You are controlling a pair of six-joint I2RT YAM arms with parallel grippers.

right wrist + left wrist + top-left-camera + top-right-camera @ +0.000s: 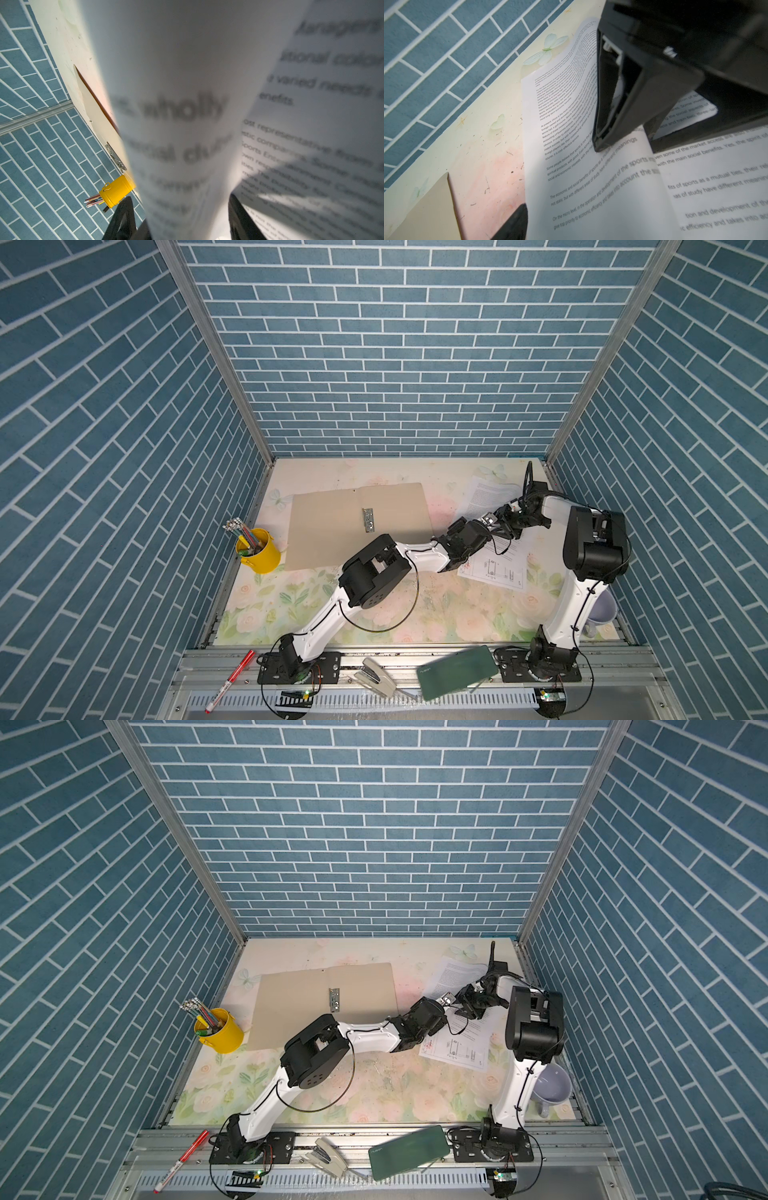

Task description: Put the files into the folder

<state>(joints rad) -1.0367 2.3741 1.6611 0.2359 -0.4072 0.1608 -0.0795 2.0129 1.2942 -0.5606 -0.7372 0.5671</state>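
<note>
Both top views show the files (494, 568) beside the open folder (332, 531). The right gripper (180, 207) straddles a buckled sheet, left gripper (490, 524) alongside; whether either grips is unclear. Pickup seems in hand: next, a firm pinch, then onto the folder.

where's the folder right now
In both top views the folder lies open at the back left of the table, between the yellow cup on its left and the sheets on its right.
</note>
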